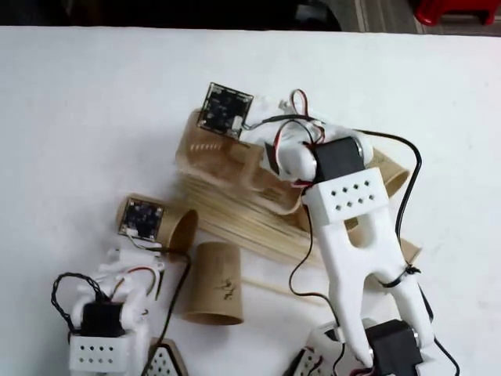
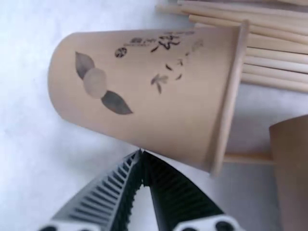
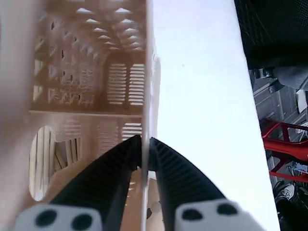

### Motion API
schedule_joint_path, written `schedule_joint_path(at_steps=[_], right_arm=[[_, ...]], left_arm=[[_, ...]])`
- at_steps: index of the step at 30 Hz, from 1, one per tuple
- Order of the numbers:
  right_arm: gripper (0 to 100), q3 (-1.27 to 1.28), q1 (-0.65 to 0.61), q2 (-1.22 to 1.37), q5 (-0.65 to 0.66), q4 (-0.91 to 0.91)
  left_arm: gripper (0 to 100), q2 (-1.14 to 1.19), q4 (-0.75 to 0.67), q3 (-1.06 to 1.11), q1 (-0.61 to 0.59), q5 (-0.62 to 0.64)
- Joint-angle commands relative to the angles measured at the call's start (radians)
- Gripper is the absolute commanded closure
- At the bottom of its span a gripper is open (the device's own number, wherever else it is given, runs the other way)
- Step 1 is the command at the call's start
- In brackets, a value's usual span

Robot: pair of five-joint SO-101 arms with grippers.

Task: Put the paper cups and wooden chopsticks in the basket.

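Note:
The tan slotted basket (image 1: 215, 153) (image 3: 86, 72) sits mid-table on the far end of a pile of wooden chopsticks (image 1: 250, 223) (image 2: 269, 53). My right gripper (image 3: 145, 142) is shut on the basket's thin wall, one finger on each side. The right arm (image 1: 344, 204) reaches in from the near right. A paper cup (image 2: 144, 96) (image 1: 174, 229) with a leaf print lies on its side by the chopsticks. My left gripper (image 2: 143, 155) is shut and empty, with its tips right at the cup's side. A second cup (image 1: 213, 283) (image 2: 293, 168) lies nearer the front.
One loose chopstick (image 1: 270, 285) (image 2: 245, 157) lies beside the second cup. Another tan cup-like shape (image 1: 393, 174) shows behind the right arm. The white table (image 1: 86, 110) runs open to the left and far side. A red stool (image 1: 454, 9) stands beyond the table.

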Motion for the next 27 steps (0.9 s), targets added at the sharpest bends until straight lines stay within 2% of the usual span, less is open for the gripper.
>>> schedule_joint_path(at_steps=[1, 4, 10, 14, 19, 27], right_arm=[[97.4, -0.057, 0.001, -0.059, 0.008, -0.007], [95.5, -0.055, 0.016, -0.048, -0.002, -0.048], [76.6, -0.061, 0.074, -0.036, -0.173, -0.147], [74.4, -0.075, 0.084, -0.061, -0.226, -0.173], [74.4, -0.080, 0.077, -0.179, -0.226, -0.079], [76.7, -0.077, 0.084, -0.344, -0.227, 0.231]], left_arm=[[98, -0.001, 0.005, -0.005, 0.001, 0.006], [98, -0.001, 0.005, -0.005, 0.001, 0.006], [98, -0.001, 0.005, -0.005, 0.001, 0.006], [98, -0.001, 0.005, -0.005, 0.001, 0.006], [98, -0.001, 0.005, -0.005, 0.001, 0.006], [98, -0.001, 0.005, -0.005, 0.001, 0.006]])
